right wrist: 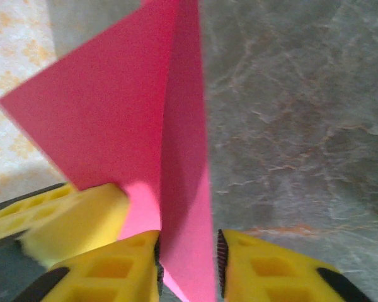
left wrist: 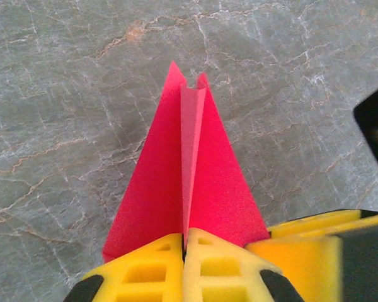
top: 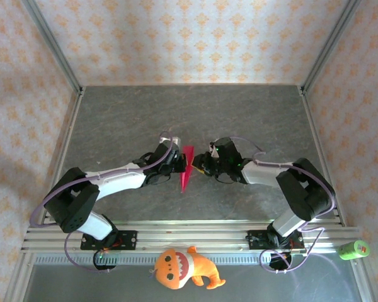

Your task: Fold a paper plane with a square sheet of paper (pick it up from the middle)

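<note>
The paper plane [top: 186, 168] is a slim magenta-pink dart held on edge above the grey table between both arms. In the left wrist view the paper plane [left wrist: 195, 176] spreads two wings from a centre crease, and my left gripper [left wrist: 184, 242] is shut on that crease. My left gripper [top: 178, 163] is at the dart's left side. My right gripper [top: 199, 162] faces it from the right. In the right wrist view one flap of the paper plane [right wrist: 132, 107] passes between the jaws of my right gripper [right wrist: 188, 264], which stand apart with a small gap at the right pad.
An orange plush toy [top: 184, 269] lies in front of the aluminium rail [top: 195, 236]. A green cylinder [top: 354, 250] lies at the rail's right end. Patterned walls enclose the table [top: 189, 113] on three sides.
</note>
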You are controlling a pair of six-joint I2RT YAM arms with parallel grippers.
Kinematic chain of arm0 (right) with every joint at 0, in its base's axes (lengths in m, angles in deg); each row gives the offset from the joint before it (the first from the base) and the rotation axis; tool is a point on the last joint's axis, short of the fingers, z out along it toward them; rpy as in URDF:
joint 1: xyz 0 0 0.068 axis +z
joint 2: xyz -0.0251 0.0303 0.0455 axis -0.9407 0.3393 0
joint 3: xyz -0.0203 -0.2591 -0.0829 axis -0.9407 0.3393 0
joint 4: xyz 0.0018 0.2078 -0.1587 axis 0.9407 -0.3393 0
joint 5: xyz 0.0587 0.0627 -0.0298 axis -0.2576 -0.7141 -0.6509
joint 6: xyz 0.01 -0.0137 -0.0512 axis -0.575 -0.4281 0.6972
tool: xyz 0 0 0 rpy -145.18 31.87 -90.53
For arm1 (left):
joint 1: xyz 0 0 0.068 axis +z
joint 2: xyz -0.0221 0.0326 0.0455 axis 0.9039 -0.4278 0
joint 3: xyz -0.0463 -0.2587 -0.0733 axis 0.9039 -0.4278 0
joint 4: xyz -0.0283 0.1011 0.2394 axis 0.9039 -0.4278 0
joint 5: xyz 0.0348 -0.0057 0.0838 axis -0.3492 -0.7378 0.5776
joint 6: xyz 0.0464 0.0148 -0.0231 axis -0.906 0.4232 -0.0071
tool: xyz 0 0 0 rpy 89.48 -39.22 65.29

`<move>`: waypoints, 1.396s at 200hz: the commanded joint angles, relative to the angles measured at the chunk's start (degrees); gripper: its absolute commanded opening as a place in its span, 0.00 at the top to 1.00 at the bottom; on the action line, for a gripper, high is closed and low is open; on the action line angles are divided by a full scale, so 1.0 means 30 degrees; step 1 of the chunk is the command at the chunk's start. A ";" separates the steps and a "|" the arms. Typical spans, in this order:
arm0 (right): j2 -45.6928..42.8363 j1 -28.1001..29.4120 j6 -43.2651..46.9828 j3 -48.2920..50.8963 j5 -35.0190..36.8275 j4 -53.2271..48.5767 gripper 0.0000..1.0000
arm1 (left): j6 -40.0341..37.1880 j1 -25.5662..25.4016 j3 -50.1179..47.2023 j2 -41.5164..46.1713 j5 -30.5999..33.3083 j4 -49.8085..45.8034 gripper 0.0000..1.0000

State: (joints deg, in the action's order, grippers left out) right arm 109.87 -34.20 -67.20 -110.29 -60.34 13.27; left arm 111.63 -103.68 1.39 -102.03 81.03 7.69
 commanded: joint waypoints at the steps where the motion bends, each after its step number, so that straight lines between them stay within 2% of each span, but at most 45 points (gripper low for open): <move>1: 0.0294 0.0053 0.0524 -0.0309 0.0276 -0.0613 0.83 | -0.0478 -0.0078 0.0678 -0.0497 0.0473 -0.1028 0.92; 28: 0.0700 0.0053 0.0107 -0.0167 -0.0341 0.0242 0.90 | -0.0467 -0.0095 0.0871 -0.0833 -0.0500 -0.1665 0.73; 56: 0.0971 0.0053 -0.0243 0.0055 -0.0196 0.0592 0.92 | -0.0122 -0.0251 0.0646 -0.0753 -0.0943 -0.1991 0.61; 77: 0.1056 0.0073 -0.0433 0.0242 -0.0047 0.0902 0.92 | -0.0033 -0.0480 0.0464 -0.0621 -0.0934 -0.2318 0.57; 160: 0.1137 0.0053 -0.0088 0.0179 0.0229 0.0407 0.92 | 0.0455 -0.1061 0.0142 0.0763 0.1624 -0.2970 0.44; 250: 0.1048 0.0056 0.0001 0.0246 0.0211 0.0421 0.92 | 0.0165 -0.1061 0.0389 -0.1559 0.0410 -0.2692 0.47; 279: 0.1043 0.0055 0.0033 0.0249 0.0197 0.0390 0.92 | 0.0120 -0.1061 0.0211 -0.1580 -0.0038 -0.2196 0.52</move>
State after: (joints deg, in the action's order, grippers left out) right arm 112.78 -34.20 -67.88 -110.25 -60.76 14.23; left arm 112.15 -106.39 2.37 -106.55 82.24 -0.18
